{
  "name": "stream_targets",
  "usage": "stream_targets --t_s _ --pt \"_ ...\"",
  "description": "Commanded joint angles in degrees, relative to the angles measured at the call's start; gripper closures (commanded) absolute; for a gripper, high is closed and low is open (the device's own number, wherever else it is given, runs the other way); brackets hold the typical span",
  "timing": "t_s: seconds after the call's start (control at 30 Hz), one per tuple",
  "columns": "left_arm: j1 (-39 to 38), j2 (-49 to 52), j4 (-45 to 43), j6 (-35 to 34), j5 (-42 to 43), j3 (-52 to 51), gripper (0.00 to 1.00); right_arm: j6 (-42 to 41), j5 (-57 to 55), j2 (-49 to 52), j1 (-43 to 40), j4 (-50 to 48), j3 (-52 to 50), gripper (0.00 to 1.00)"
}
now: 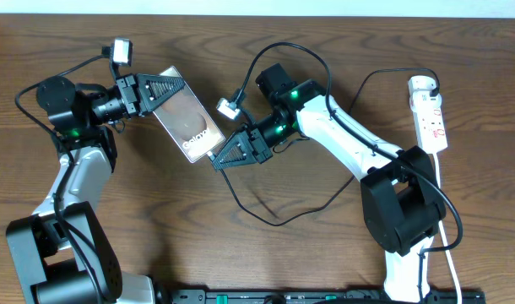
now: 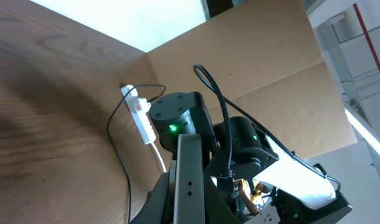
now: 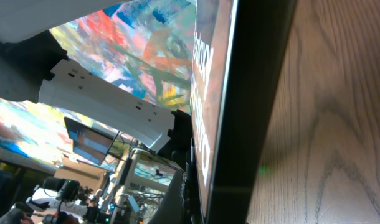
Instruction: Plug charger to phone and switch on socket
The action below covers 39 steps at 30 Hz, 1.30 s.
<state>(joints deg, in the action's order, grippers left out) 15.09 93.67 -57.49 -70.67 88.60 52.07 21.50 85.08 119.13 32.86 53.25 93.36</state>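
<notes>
The phone [image 1: 188, 120] is held above the table, its brownish screen with white lettering facing up. My left gripper [image 1: 167, 88] is shut on its upper end; in the left wrist view the phone's grey edge [image 2: 190, 180] sits between the fingers [image 2: 190, 208]. My right gripper [image 1: 219, 156] is at the phone's lower end. The charger cable [image 1: 279, 221] runs up into it, and its tip is hidden. In the right wrist view the phone [image 3: 252, 118] stands edge-on beyond the shut jaws. The socket [image 1: 430, 118] lies at the far right and also shows in the left wrist view [image 2: 140, 115].
The socket's white cord [image 1: 448, 232] runs down the right side past the right arm's base [image 1: 401, 211]. The black cable [image 2: 118, 149] loops over the table's middle and back toward the socket. A cardboard wall [image 2: 258, 68] stands behind the table.
</notes>
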Motion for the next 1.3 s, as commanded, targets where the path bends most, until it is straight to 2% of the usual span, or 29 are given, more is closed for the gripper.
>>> stream_targets --t_s 0.0,1.27 --pt "-0.44 -0.44 -0.44 -1.16 1.44 -0.59 0.93 -0.24 1.2 -0.42 0.02 -0.48 0.39 0.99" --pt "-0.44 -0.44 -0.46 -2.86 1.42 -0.59 0.93 -0.28 1.9 -0.42 -1.33 -1.25 0.39 0.99"
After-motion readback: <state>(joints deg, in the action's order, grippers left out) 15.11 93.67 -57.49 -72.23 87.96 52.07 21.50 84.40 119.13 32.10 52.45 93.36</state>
